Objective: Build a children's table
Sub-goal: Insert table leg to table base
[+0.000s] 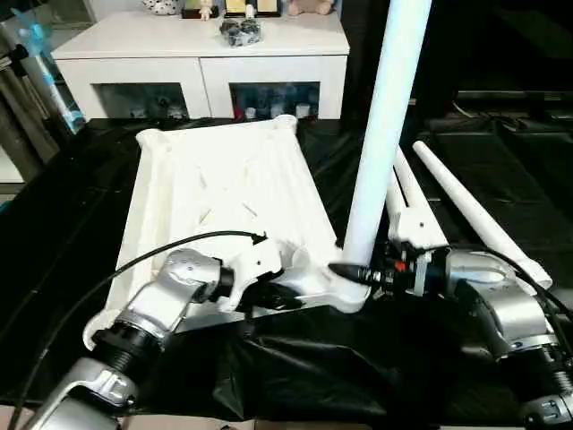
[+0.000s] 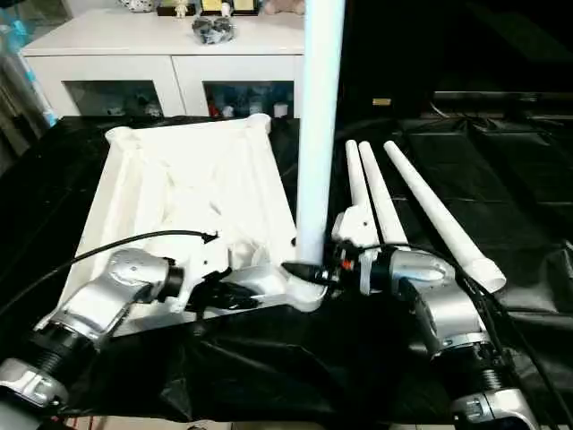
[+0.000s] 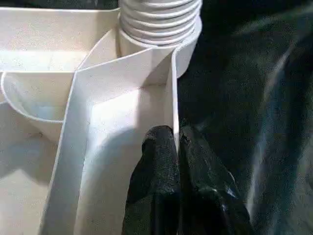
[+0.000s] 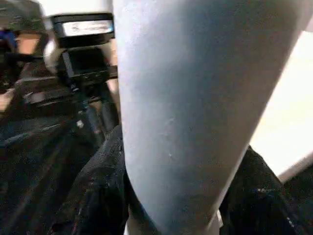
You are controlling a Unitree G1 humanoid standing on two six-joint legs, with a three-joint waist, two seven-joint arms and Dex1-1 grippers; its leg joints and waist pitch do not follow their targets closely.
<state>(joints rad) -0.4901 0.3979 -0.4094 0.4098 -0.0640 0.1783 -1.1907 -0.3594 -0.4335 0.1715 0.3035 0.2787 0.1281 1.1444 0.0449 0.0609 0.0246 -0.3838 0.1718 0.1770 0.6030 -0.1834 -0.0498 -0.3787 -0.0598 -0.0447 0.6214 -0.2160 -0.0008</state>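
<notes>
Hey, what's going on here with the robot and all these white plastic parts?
The robot is putting together a children's table on a black-covered surface. The tabletop lies underside up. The left claw is shut on the tabletop's rim wall beside the near corner socket. The right claw grips an upright leg low down, where it stands in that socket. Three more legs lie on the cover to the right, not yet fitted.

Four views: our two head eyes and our two wrists

From the head we look forward and down over the white ribbed plastic tabletop (image 1: pixel 224 193) on black sheeting (image 2: pixel 501 179); our left wrist sits very close along the tabletop's rim, our right wrist against the upright white tapered tube leg (image 4: pixel 195 112), both shared with the head pair
</notes>
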